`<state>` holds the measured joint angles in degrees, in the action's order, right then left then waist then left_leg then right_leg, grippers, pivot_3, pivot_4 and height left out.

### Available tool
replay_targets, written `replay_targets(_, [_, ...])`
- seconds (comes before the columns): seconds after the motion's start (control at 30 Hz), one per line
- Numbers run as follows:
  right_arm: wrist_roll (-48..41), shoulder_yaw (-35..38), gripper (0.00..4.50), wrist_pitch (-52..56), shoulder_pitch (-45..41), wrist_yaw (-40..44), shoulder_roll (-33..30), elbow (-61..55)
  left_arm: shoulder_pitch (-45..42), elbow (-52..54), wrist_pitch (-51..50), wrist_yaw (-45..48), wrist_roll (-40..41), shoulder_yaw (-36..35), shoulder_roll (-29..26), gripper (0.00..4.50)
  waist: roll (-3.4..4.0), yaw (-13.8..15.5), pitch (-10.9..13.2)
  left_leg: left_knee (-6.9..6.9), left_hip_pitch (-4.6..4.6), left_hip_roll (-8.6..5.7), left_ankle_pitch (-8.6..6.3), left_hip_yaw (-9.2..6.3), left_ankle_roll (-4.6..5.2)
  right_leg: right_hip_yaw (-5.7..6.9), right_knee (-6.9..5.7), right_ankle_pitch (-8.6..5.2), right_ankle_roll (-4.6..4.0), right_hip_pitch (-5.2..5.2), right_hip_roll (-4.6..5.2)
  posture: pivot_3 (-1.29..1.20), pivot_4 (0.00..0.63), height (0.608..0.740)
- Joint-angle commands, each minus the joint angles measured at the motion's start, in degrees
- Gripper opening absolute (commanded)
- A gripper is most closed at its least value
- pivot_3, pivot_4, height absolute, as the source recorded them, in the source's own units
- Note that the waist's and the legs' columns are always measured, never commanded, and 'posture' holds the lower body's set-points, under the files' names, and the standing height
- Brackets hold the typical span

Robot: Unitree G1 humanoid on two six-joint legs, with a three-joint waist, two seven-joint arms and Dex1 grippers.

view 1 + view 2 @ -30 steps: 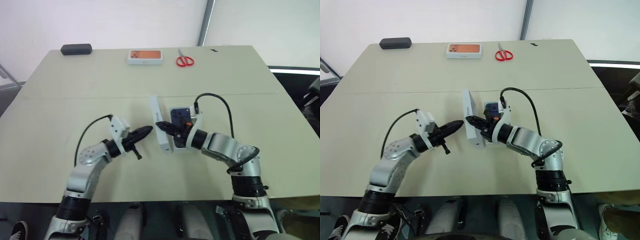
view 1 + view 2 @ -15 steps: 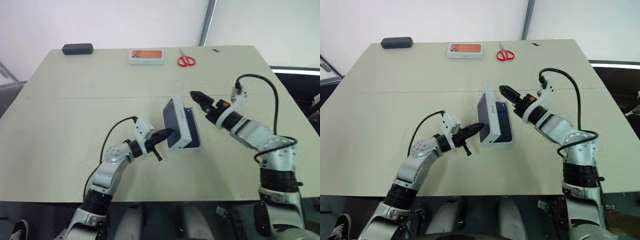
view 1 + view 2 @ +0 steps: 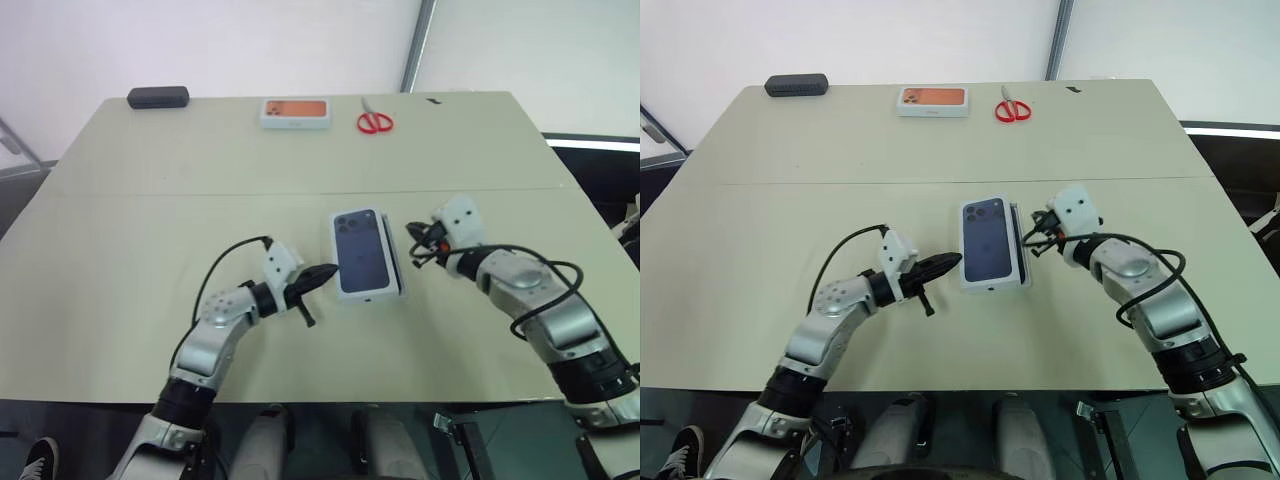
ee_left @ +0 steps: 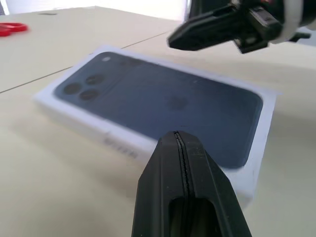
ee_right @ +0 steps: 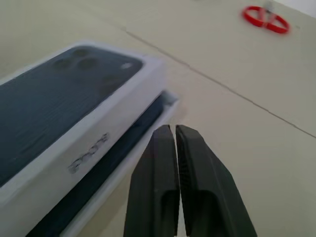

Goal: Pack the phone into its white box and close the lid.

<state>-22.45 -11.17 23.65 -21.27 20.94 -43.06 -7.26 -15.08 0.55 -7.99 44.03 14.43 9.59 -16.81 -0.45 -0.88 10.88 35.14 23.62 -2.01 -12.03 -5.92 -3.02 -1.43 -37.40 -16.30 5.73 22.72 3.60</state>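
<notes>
Lid (image 3: 362,252), phone picture up, lies askew over the white box (image 3: 398,268) at table (image 3: 150,220) centre, dark phone (image 5: 118,148) edge showing along 1 side. Left gripper (image 3: 325,273) closed, empty, just beside lid. Right gripper (image 3: 414,238) closed, empty, near the opposite side.

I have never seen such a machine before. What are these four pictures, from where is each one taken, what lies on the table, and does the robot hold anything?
This is a humanoid robot with two arms, each ending in a gripper of two black fingers. Two pictures come from cameras in its head, looking down on the beige table. The other two come from a camera on each wrist.

In the middle lies the white lid with a dark blue phone picture, set askew on the shallow white box, whose right edge shows. At the far edge lie a dark case, a white box with an orange picture and red scissors.

The left gripper and the right gripper are both shut, beside the lid, holding nothing.
</notes>
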Motion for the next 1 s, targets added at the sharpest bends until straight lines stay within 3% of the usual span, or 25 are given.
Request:
replay_targets(0.03, [3.48, 0.47, 0.03, -4.45, 0.38, 4.81, 0.32, -3.68, 0.41, 1.29, -0.59, -1.35, -0.30, -2.11, -1.45, 0.00, -0.01, 0.11, 0.00, 0.01, 0.00, 0.00, 0.00, 0.00, 0.00, 0.00, 0.03, 0.00, 0.00, -0.01, 0.00, 0.00, 0.150, 0.740])
replay_targets(0.17, [7.09, 1.29, 0.03, -5.42, 0.63, 6.05, 1.85, -2.36, -1.22, -3.62, -0.49, -3.72, -3.27, -1.25, -1.33, 0.00, -0.01, 0.22, 0.01, 0.00, 0.00, -0.01, 0.00, -0.17, -0.01, 0.03, 0.11, 0.00, 0.00, -0.08, 0.01, 0.00, 0.150, 0.740])
replay_targets(0.5, [15.07, 1.32, 0.03, -7.30, 1.76, 9.23, 3.13, 0.24, -7.85, -13.97, 2.05, -4.62, -7.32, 3.08, 5.54, 0.00, -0.03, 0.34, -0.01, 0.05, -0.05, -0.13, 0.00, -0.16, -0.01, 0.15, 0.18, 0.00, 0.03, -0.25, 0.09, 0.00, 0.150, 0.740])
replay_targets(1.0, [20.24, 2.62, 0.03, -7.28, 1.94, 10.22, 5.29, 0.07, -11.47, -10.85, -0.38, -4.25, -5.51, 2.01, 9.25, 0.00, -0.04, 0.26, 0.00, 0.05, -0.10, -0.13, 0.00, -0.18, -0.02, 0.15, 0.15, 0.01, 0.04, -0.27, 0.08, 0.00, 0.150, 0.740])
